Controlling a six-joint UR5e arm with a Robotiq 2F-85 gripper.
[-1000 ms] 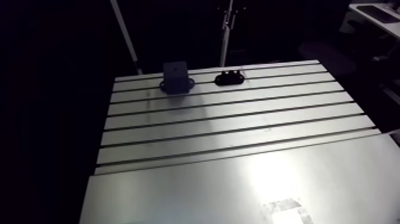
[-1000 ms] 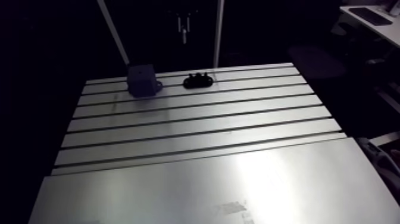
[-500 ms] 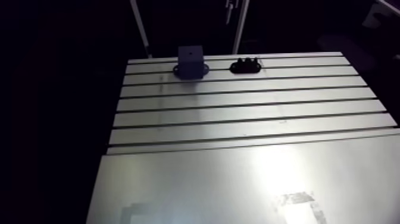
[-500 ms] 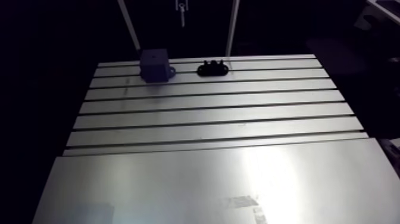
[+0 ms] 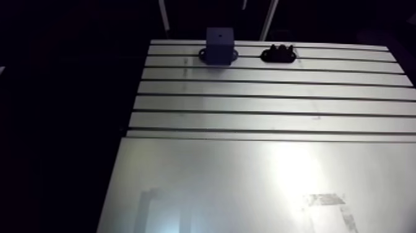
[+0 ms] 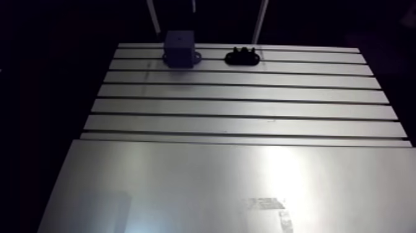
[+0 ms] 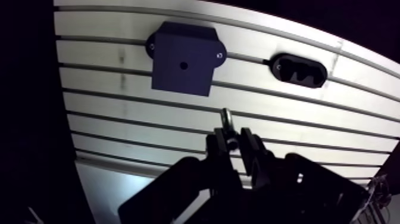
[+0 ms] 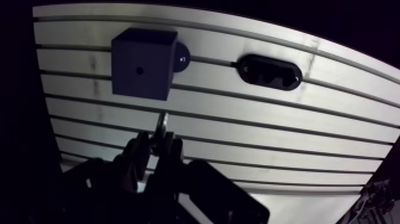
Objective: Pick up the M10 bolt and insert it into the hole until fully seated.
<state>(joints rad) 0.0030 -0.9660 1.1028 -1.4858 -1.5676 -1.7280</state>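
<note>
Holding the M10 bolt (image 7: 227, 118) clamped between narrowly set fingers of the gripper (image 7: 233, 140) | bolt's long axis runs out ahead of the fingertips (tip free) | hole (image 7: 184, 63) in the dark block (image 7: 181, 74), far side of the table (image 7: 333, 122), lies ahead, apart, judged not yet aligned.
</note>
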